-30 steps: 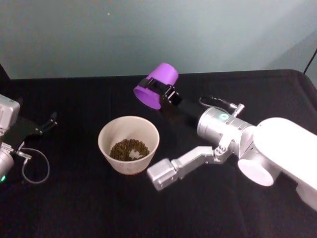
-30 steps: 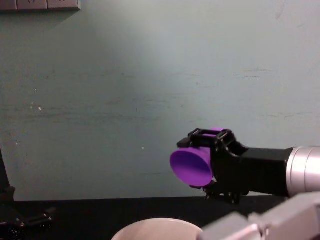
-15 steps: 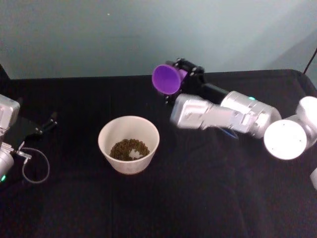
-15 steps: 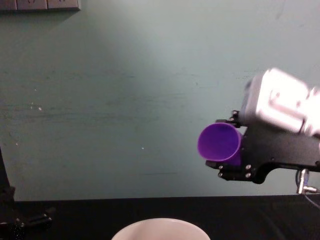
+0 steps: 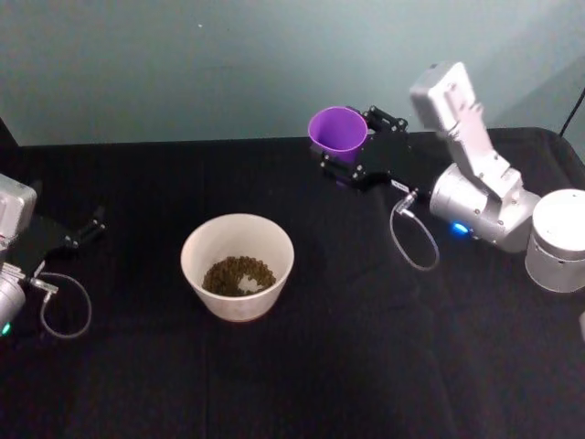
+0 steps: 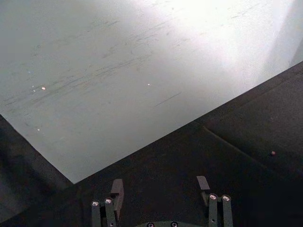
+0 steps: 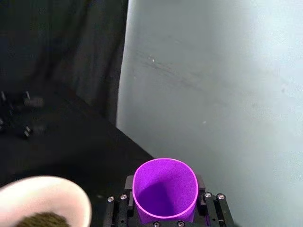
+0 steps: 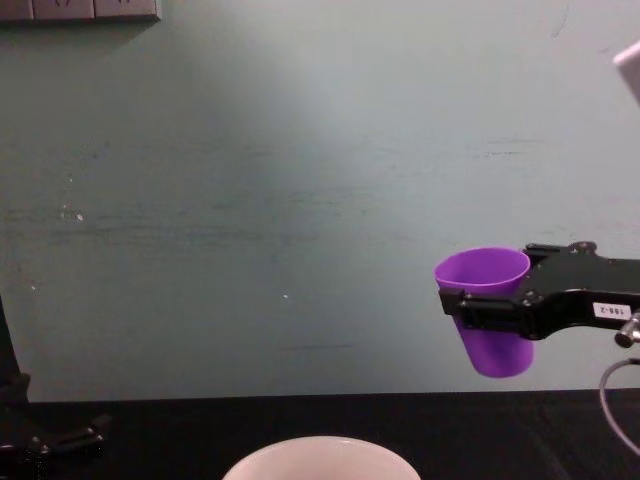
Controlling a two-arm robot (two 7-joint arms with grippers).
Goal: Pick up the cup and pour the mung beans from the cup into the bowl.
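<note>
Now the right gripper [image 5: 352,157] is clamped on the cup [image 5: 337,135], fingers on opposite sides of its wall, holding it upright in the air behind and to the right of the bowl [image 5: 238,264], well apart from it. Seen from the right wrist, the cup's interior [image 7: 164,189] looks empty, while mung beans [image 5: 238,274] lie in the bottom of the bowl; the pour appears complete, so the step in hand is judged to be setting the cup down. To do this well, keep the cup upright, lower it straight onto bare black table [image 5: 366,366] clear of the bowl and the grey cable [image 5: 411,240], and release only once its base rests flat. The left gripper [image 6: 158,194], fingers spread and empty, is parked at the table's left edge
</note>
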